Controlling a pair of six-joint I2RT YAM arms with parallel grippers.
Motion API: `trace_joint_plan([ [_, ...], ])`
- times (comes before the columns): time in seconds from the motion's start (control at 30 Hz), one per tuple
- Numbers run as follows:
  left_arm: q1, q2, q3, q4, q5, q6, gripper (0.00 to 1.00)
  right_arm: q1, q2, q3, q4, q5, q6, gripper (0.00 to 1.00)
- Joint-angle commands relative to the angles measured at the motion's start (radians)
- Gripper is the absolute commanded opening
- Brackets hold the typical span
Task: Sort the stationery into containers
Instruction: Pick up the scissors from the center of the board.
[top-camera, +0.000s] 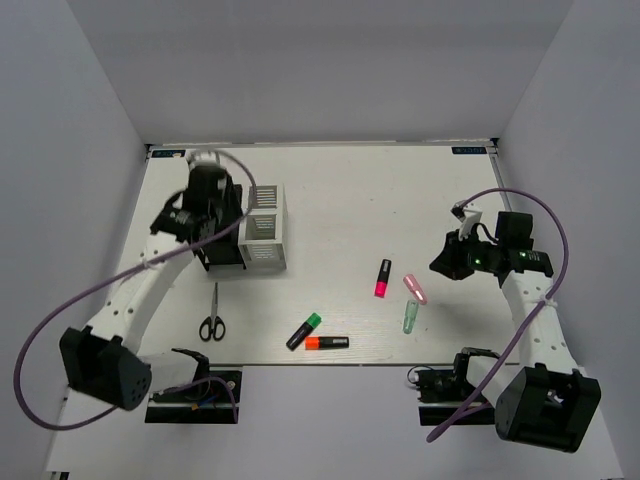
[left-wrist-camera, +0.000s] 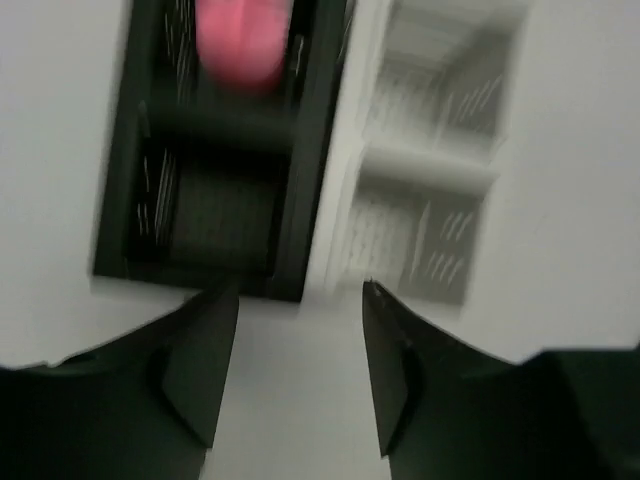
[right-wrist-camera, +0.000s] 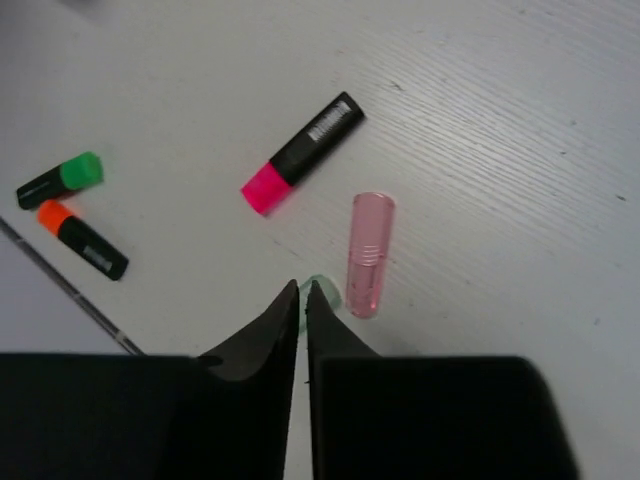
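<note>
Two joined containers stand at the back left: the black container (left-wrist-camera: 215, 170) holds a pink round item (left-wrist-camera: 240, 40), and the white container (top-camera: 265, 228) (left-wrist-camera: 430, 150) stands to its right. My left gripper (top-camera: 213, 215) (left-wrist-camera: 300, 290) hovers above them, open and empty. Black-handled scissors (top-camera: 211, 316) lie in front of the containers. The green (top-camera: 304, 331) (right-wrist-camera: 60, 178), orange (top-camera: 327, 342) (right-wrist-camera: 85, 240) and pink highlighters (top-camera: 383, 278) (right-wrist-camera: 300, 152) lie mid-table, with a translucent pink piece (top-camera: 415, 289) (right-wrist-camera: 368, 255) and a green piece (top-camera: 410, 318) (right-wrist-camera: 322, 290) beside them. My right gripper (top-camera: 445, 262) (right-wrist-camera: 303, 285) is shut above the green piece, holding nothing.
The table's near edge (right-wrist-camera: 70, 290) runs just in front of the orange highlighter. Grey walls enclose the table on the left, back and right. The arm bases (top-camera: 190, 390) sit at the near edge.
</note>
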Motion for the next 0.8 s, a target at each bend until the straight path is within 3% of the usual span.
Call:
trace_joint_plan([
  [0.0, -0.025, -0.088, -0.268, -0.415, 0.177, -0.144, 0.65, 0.005, -0.006, 0.058, -0.085, -0.155, -0.076, 0.00],
  [0.03, -0.034, -0.153, -0.310, -0.412, 0.185, -0.198, 0.67, 0.007, -0.011, 0.050, -0.082, -0.160, -0.078, 0.00],
  [0.07, -0.042, -0.184, -0.430, -0.404, 0.209, -0.218, 0.77, 0.008, -0.026, 0.047, -0.085, -0.169, -0.078, 0.00],
  [0.1, -0.051, -0.280, -0.468, -0.394, 0.223, -0.236, 0.77, 0.010, -0.031, 0.047, -0.080, -0.185, -0.075, 0.14],
  [0.13, -0.067, -0.310, -0.499, -0.385, 0.272, -0.294, 0.77, 0.011, -0.032, 0.047, -0.080, -0.189, -0.075, 0.36],
  [0.17, -0.074, -0.336, -0.526, -0.360, 0.284, -0.315, 0.75, 0.011, -0.037, 0.047, -0.083, -0.192, -0.076, 0.51],
  [0.23, -0.088, -0.427, -0.626, -0.349, 0.298, -0.358, 0.63, 0.011, -0.048, 0.047, -0.082, -0.195, -0.079, 0.51],
  [0.27, -0.111, -0.445, -0.655, -0.342, 0.295, -0.367, 0.52, 0.010, -0.066, 0.038, -0.079, -0.195, -0.076, 0.51],
  [0.3, -0.117, -0.470, -0.674, -0.341, 0.289, -0.372, 0.33, 0.011, -0.060, 0.034, -0.079, -0.192, -0.076, 0.51],
  [0.37, -0.125, -0.482, -0.689, -0.354, 0.274, -0.370, 0.26, 0.011, -0.065, 0.026, -0.073, -0.195, -0.076, 0.51],
  [0.77, -0.137, -0.449, -0.748, -0.314, 0.174, -0.309, 0.40, 0.008, -0.057, 0.020, -0.087, -0.198, -0.093, 0.52],
])
